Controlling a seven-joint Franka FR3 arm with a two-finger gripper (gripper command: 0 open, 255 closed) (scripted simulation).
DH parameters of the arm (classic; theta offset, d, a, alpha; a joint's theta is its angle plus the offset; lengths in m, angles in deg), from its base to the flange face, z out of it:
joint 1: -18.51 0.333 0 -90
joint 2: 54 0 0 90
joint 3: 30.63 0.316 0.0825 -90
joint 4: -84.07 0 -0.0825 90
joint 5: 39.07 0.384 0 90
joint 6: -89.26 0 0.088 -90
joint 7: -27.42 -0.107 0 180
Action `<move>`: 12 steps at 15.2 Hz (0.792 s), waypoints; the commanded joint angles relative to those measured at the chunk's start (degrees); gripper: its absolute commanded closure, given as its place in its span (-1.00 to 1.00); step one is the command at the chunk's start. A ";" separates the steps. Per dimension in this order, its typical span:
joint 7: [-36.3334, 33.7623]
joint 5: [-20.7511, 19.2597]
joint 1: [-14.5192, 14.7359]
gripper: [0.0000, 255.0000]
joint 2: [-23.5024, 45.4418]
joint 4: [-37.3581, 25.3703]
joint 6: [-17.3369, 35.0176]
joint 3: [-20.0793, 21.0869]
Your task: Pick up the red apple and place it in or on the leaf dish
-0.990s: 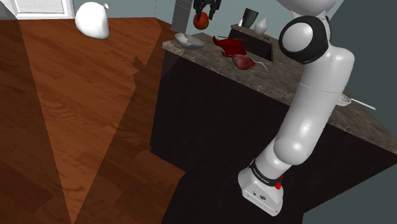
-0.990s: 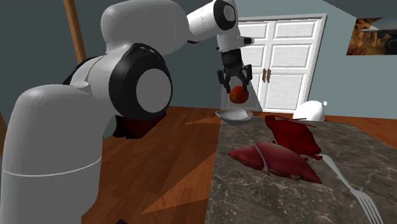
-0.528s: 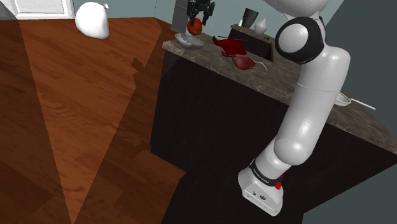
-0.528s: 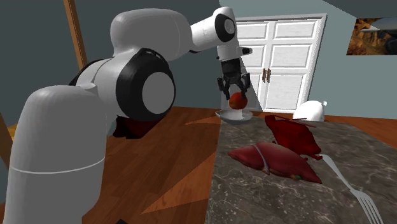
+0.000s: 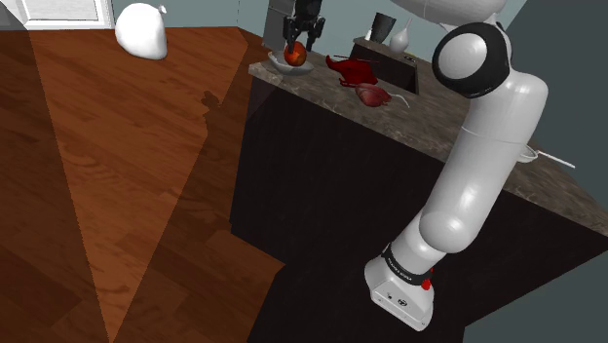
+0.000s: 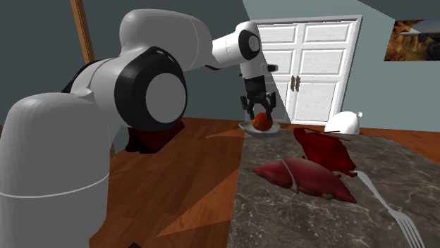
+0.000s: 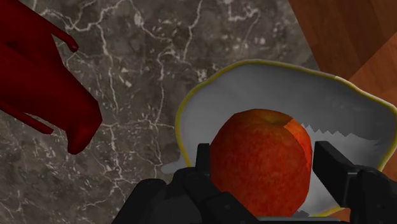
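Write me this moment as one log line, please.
claw: shut on round red apple | apple: over white yellow-rimmed leaf dish | dish: at edge of dark marble counter

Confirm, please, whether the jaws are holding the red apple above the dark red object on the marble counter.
No: the jaws hold the red apple above the white leaf dish, as the wrist view shows; the dark red object lies aside.

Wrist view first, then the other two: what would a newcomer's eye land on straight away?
The red apple, clasped between the black gripper's fingers right over a white, yellow-rimmed dish at the corner of the dark marbled countertop. Next come the dark red shapes lying on that countertop in the second exterior view, and the bulky white arm in that view's left foreground.
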 commanded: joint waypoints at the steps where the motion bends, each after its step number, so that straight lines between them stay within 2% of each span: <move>1: -0.03 0.00 -0.04 1.00 -0.17 0.63 0.50 -0.02; 7: -0.03 0.00 -0.04 1.00 -0.17 0.63 0.50 -0.02; 8: -0.03 0.00 -0.04 -1.00 -0.17 0.63 0.50 -0.02; 12: -0.03 0.00 -0.04 -1.00 -0.17 0.63 0.50 -0.02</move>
